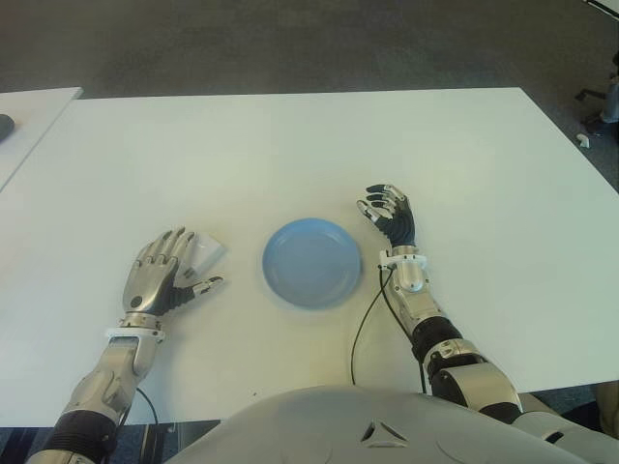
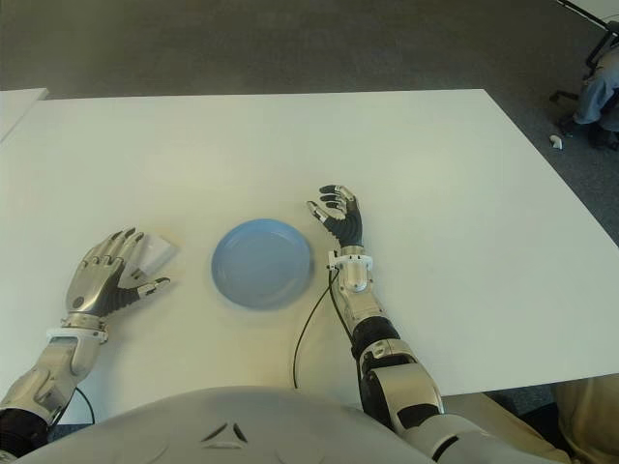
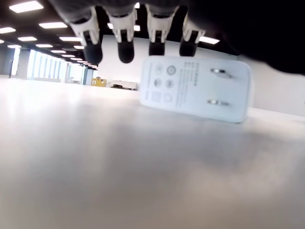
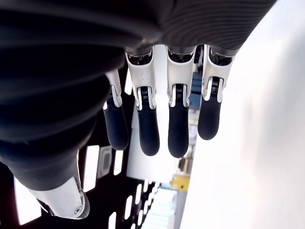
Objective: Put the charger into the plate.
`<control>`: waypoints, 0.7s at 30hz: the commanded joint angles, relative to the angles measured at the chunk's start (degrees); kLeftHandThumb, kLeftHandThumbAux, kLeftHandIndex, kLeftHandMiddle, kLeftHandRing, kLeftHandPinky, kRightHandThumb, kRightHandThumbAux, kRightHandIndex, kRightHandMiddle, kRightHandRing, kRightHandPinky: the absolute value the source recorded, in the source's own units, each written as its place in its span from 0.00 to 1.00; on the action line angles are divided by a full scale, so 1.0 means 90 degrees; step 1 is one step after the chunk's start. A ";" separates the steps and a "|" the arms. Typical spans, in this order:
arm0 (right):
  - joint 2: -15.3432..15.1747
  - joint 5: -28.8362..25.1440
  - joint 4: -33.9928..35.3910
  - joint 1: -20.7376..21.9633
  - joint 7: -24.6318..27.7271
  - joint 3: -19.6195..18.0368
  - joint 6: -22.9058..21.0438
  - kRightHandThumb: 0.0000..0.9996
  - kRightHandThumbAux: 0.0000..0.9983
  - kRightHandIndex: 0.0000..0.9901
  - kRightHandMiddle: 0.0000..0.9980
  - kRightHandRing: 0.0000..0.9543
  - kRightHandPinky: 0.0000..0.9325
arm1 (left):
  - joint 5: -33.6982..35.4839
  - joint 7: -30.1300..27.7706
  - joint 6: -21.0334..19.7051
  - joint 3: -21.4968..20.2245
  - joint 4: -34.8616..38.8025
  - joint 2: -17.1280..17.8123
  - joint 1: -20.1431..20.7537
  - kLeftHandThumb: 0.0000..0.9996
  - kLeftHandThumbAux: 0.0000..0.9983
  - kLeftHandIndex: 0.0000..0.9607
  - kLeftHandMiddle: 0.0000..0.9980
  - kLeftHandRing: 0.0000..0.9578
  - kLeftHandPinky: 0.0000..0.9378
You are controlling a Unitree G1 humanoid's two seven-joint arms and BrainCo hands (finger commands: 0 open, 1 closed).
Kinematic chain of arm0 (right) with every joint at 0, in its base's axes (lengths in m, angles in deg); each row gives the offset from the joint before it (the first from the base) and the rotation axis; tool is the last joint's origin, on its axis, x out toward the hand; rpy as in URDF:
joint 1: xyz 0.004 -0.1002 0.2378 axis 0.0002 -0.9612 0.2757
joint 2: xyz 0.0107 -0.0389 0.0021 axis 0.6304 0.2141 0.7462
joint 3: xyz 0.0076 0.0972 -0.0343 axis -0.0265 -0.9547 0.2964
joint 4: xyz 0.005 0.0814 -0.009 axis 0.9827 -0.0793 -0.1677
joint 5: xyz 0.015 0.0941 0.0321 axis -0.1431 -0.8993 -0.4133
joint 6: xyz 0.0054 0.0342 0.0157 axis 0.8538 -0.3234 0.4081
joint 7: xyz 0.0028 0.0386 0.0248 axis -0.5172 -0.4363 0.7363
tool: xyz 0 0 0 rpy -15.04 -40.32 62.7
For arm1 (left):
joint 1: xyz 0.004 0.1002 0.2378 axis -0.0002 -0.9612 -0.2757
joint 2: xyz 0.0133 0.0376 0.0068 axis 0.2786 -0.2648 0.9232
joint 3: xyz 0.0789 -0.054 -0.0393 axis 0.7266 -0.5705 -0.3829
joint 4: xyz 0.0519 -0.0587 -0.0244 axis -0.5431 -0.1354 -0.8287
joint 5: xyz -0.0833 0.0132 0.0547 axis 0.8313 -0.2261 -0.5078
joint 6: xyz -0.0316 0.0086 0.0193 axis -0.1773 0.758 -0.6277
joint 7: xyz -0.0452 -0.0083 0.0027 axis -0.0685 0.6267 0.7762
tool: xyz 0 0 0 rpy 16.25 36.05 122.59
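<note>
On the white table (image 1: 290, 145), the left hand (image 1: 160, 275) shows at about nine o'clock from the blue plate (image 1: 312, 262), fingers (image 3: 125, 45) spread and holding nothing, beside the white charger (image 3: 195, 89). The charger lies on the table between those fingers and the thumb, prongs showing, outside the plate. At about three o'clock, just beside the plate's rim, is the right hand (image 1: 392, 217), fingers (image 4: 147, 129) loosely curled, side by side, and empty.
</note>
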 commanded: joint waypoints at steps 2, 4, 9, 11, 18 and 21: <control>0.0068 0.0097 -0.0858 -0.1030 0.0028 0.0042 0.0003 0.00 0.72 0.35 0.36 0.38 0.37 | -0.0200 0.0371 -0.0059 0.0224 0.0099 -0.0216 -0.0152 0.21 0.17 0.00 0.01 0.00 0.03; 0.0068 0.0087 -0.0845 -0.1031 0.0095 0.0055 0.0049 0.00 0.72 0.35 0.36 0.38 0.38 | -0.0260 0.0516 -0.0129 0.0217 0.0195 -0.0249 -0.0184 0.22 0.17 0.00 0.01 0.00 0.02; 0.0070 -0.0045 -0.0832 -0.1039 0.0407 0.0026 0.0201 0.00 0.72 0.35 0.36 0.39 0.38 | -0.0214 0.0700 -0.0189 0.0180 0.0354 -0.0358 -0.0211 0.24 0.18 0.00 0.00 0.00 0.00; 0.0067 -0.0069 -0.0836 -0.1038 0.0477 0.0011 0.0216 0.00 0.72 0.35 0.36 0.39 0.37 | -0.0168 0.0706 -0.0192 0.0161 0.0397 -0.0400 -0.0211 0.25 0.18 0.00 0.00 0.00 0.00; 0.0055 -0.0084 -0.0911 -0.1012 0.0541 -0.0031 0.0183 0.00 0.71 0.35 0.36 0.38 0.36 | -0.0090 0.0652 -0.0254 0.0088 0.0580 -0.0535 -0.0240 0.26 0.19 0.00 0.00 0.00 0.00; 0.0065 -0.0071 -0.0906 -0.1005 0.0534 -0.0034 0.0176 0.00 0.71 0.34 0.36 0.38 0.36 | -0.0092 0.0642 -0.0278 0.0062 0.0627 -0.0568 -0.0254 0.26 0.19 0.00 0.00 0.00 0.00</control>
